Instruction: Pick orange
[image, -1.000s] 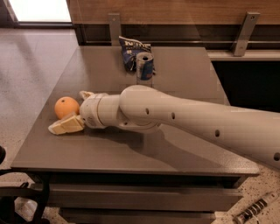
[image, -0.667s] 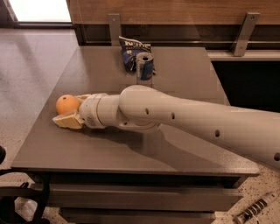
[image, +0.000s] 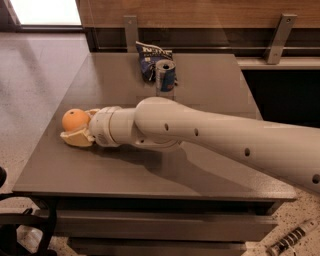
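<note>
The orange (image: 74, 118) is a small round fruit near the left edge of the grey table (image: 210, 90). My gripper (image: 76, 128) reaches in from the right on a long white arm (image: 210, 140) and holds the orange between its cream fingers. The near finger (image: 77, 139) lies against the front of the fruit. The far finger is mostly hidden behind it. The orange stays low at the table top.
A blue drink can (image: 165, 75) stands at the back middle of the table, with a dark blue snack bag (image: 150, 57) just behind it. A wooden wall with metal brackets runs along the far edge. The table's left edge is close to the orange.
The near finger has moved up against the orange and the gap has closed. The wrist has shifted slightly towards the fruit. Can and bag have not moved.
</note>
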